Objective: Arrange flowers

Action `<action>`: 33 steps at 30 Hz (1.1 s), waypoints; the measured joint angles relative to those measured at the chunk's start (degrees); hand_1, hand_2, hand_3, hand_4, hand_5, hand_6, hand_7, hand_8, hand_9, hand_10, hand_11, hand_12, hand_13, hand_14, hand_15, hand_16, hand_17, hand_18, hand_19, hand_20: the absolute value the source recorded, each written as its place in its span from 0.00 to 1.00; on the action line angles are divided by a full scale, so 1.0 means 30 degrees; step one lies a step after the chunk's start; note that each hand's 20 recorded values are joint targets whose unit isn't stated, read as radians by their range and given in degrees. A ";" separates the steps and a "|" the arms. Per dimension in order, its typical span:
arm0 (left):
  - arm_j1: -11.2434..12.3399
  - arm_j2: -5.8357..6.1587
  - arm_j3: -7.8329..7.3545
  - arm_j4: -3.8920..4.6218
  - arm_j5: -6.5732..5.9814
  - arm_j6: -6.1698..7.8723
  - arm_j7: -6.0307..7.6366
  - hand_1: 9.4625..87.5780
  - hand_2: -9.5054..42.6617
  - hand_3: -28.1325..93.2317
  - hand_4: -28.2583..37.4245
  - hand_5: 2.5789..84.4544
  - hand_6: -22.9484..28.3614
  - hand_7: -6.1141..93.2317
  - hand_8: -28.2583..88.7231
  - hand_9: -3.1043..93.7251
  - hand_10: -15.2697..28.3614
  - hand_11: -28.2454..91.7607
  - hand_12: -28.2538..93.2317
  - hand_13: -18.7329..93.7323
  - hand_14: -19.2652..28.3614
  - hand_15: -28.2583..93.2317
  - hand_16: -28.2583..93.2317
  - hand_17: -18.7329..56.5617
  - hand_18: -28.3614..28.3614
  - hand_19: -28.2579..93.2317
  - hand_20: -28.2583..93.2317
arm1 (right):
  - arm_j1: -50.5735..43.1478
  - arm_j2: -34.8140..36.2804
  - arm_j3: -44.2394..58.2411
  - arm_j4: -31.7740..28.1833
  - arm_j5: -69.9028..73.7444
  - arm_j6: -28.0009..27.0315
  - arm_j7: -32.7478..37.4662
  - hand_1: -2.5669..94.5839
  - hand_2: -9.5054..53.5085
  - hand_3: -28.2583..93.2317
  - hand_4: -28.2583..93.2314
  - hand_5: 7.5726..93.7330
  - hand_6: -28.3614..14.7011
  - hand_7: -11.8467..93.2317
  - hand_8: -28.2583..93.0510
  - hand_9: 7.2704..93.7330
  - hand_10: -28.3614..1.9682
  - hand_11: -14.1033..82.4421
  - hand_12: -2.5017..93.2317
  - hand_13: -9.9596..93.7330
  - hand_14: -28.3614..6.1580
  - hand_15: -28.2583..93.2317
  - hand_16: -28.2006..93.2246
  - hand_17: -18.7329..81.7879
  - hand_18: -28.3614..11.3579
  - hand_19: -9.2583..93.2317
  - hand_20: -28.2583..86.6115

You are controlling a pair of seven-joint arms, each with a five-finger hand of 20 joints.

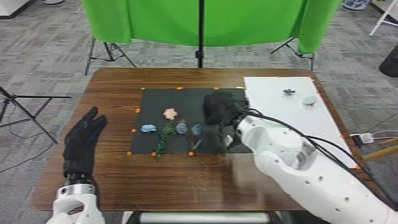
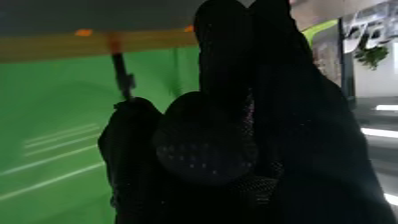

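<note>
Your brown wooden bench [image 1: 115, 175], as a clock face, far edge at 12. On its black mat [image 1: 156, 102]: one salmon-pink flower [image 1: 171, 113], 11 o'clock; one pale-blue flower [image 1: 148, 128], 10 o'clock; green leafy stem [image 1: 163, 139] and two grey-blue blooms [image 1: 189, 129] beside. White sheet [image 1: 271, 107], 2 o'clock: two small flowers [image 1: 309, 100]. Your left robot hand [image 1: 81, 147], 9 o'clock: fingers straight, apart. Your right robot hand [image 1: 220, 108], 1 o'clock, over mat: grip, you cannot tell.
</note>
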 measured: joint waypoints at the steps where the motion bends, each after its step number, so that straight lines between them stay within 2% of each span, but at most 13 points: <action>1: -0.0015 0.0000 0.0011 0.0003 0.0000 -0.0001 0.0000 0.18 0.06 0.80 0.13 0.50 0.52 0.14 0.20 0.47 0.64 0.36 0.33 0.47 0.71 0.31 0.25 0.33 0.67 0.25 0.38 | -0.0008 -0.0114 -0.0052 0.0083 -0.0077 -0.0071 -0.0007 0.75 0.00 0.56 0.17 0.88 0.65 0.30 0.32 1.00 0.63 0.36 0.40 1.00 0.81 0.72 0.50 0.88 0.51 1.00 0.69; 10: -0.0049 -0.0014 0.0028 0.0003 -0.0005 0.0000 0.0021 0.18 0.06 0.80 0.13 0.50 0.52 0.14 0.20 0.47 0.64 0.36 0.33 0.47 0.71 0.31 0.25 0.33 0.67 0.25 0.38 | -0.0373 -0.0773 0.0703 0.0416 -0.0265 -0.0153 0.0008 0.69 0.00 0.61 0.15 0.83 0.65 0.31 0.33 0.95 0.60 0.37 0.39 0.99 0.80 0.70 0.53 0.86 0.50 1.00 0.69; 15: -0.0049 -0.0014 0.0028 0.0003 -0.0005 0.0001 0.0038 0.18 0.05 0.80 0.13 0.50 0.52 0.14 0.20 0.47 0.64 0.36 0.33 0.47 0.71 0.31 0.25 0.33 0.67 0.25 0.38 | -0.0328 -0.1115 0.2189 0.0853 -0.0941 0.1125 0.0073 0.66 0.00 0.63 0.14 0.79 0.66 0.32 0.32 0.92 0.57 0.37 0.38 0.97 0.77 0.70 0.53 0.84 0.48 1.00 0.70; 19: -0.0049 -0.0014 0.0028 0.0002 -0.0005 0.0001 0.0055 0.18 0.05 0.80 0.13 0.50 0.52 0.14 0.20 0.47 0.64 0.36 0.33 0.47 0.71 0.31 0.25 0.33 0.67 0.25 0.38 | 0.0232 -0.1331 0.3786 0.1885 -0.1723 0.1818 0.0616 0.56 0.01 0.65 0.15 0.76 0.66 0.30 0.32 0.85 0.50 0.40 0.29 0.94 0.73 0.70 0.53 0.81 0.45 1.00 0.70; 21: -0.0048 -0.0014 0.0028 0.0002 -0.0005 0.0001 0.0056 0.18 0.05 0.80 0.13 0.50 0.52 0.14 0.20 0.47 0.64 0.36 0.33 0.47 0.71 0.31 0.25 0.33 0.67 0.25 0.38 | 0.0699 -0.1410 0.4651 0.2680 -0.2320 0.1615 0.1230 0.44 0.01 0.71 0.14 0.70 0.66 0.28 0.21 0.80 0.45 0.38 0.28 0.91 0.68 0.72 0.52 0.79 0.41 1.00 0.71; 25: -0.0041 -0.0013 0.0027 -0.0001 -0.0004 0.0001 0.0056 0.18 0.05 0.80 0.13 0.50 0.52 0.14 0.20 0.47 0.64 0.36 0.33 0.47 0.71 0.31 0.25 0.33 0.67 0.25 0.38 | 0.1574 -0.1452 0.6557 0.4298 -0.3492 -0.0372 0.2521 0.29 0.03 0.70 0.15 0.56 0.63 0.20 0.18 0.69 0.33 0.31 0.27 0.87 0.59 0.73 0.52 0.77 0.37 1.00 0.69; 30: -0.0039 -0.0013 0.0027 -0.0001 0.0002 0.0000 0.0065 0.18 0.05 0.80 0.13 0.50 0.52 0.14 0.20 0.47 0.64 0.36 0.33 0.47 0.71 0.31 0.25 0.33 0.67 0.25 0.38 | 0.1751 -0.1606 0.9263 0.5468 -0.6109 -0.5133 0.2954 0.25 0.05 0.65 0.17 0.49 0.64 0.17 0.19 0.66 0.24 0.27 0.26 0.87 0.55 0.74 0.51 0.77 0.36 1.00 0.68; 33: -0.0038 -0.0014 0.0028 -0.0001 0.0004 -0.0007 0.0067 0.18 0.05 0.80 0.13 0.50 0.52 0.14 0.19 0.47 0.64 0.36 0.33 0.47 0.71 0.31 0.25 0.33 0.67 0.25 0.38 | 0.1869 -0.1889 1.0219 0.6534 -0.6948 -0.6769 0.3555 0.24 0.05 0.64 0.17 0.47 0.65 0.16 0.19 0.66 0.23 0.25 0.25 0.87 0.55 0.74 0.51 0.77 0.36 1.00 0.67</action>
